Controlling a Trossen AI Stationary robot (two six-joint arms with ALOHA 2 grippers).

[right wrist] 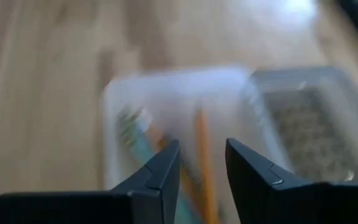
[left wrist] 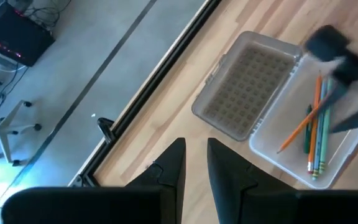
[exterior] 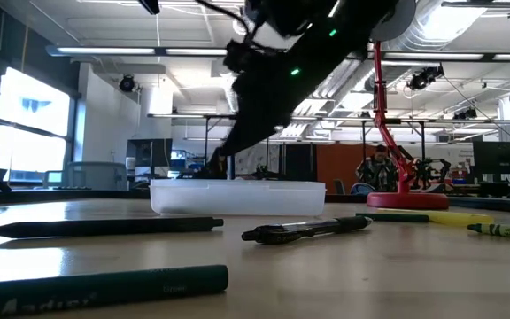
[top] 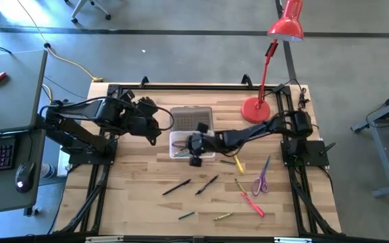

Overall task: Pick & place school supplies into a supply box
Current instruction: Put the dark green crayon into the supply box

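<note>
The clear supply box stands in the middle of the table, and its grey ribbed lid lies flat just beyond it. Orange and green pencils lie inside. My right gripper hangs open over the box, fingers pointing down into it. The left gripper hovers left of the lid with a narrow gap between its fingers. More supplies lie on the near half: two black pens, purple scissors, a red marker, a yellow crayon, a green pencil.
A red desk lamp stands with its base on the far right of the table, its head beyond the far edge. A yellow marker lies near the box's right end. Bare wood lies on the near left.
</note>
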